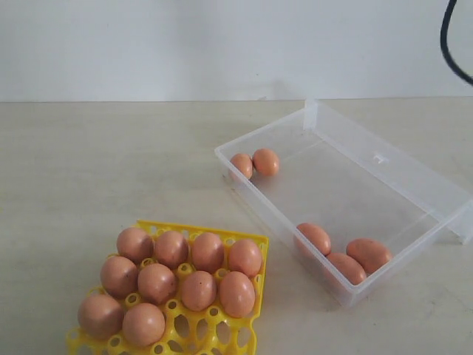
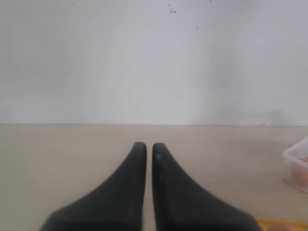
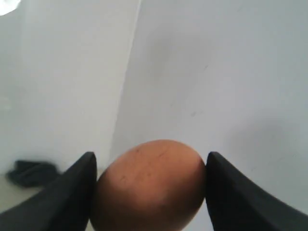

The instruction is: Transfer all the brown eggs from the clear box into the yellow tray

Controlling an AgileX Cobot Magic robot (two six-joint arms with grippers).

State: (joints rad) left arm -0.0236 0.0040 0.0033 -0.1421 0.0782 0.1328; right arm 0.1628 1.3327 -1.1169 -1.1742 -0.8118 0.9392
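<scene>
The yellow tray (image 1: pixel 257 248) sits front left and holds several brown eggs (image 1: pixel 171 248). The clear box (image 1: pixel 384 174) lies at the right with its lid flap open. Two eggs (image 1: pixel 266 161) rest at its far end and three eggs (image 1: pixel 346 266) at its near end. Neither gripper shows in the exterior view. In the right wrist view, my right gripper (image 3: pixel 150 161) is shut on a brown egg (image 3: pixel 150 187), held up in front of a white wall. My left gripper (image 2: pixel 149 147) is shut and empty, held well above the table.
A pale table (image 1: pixel 89 163) runs back to a white wall. A black cable (image 1: pixel 452 44) hangs at the top right. In the left wrist view, a corner of the clear box (image 2: pixel 296 161) and an edge of the yellow tray (image 2: pixel 279 224) show.
</scene>
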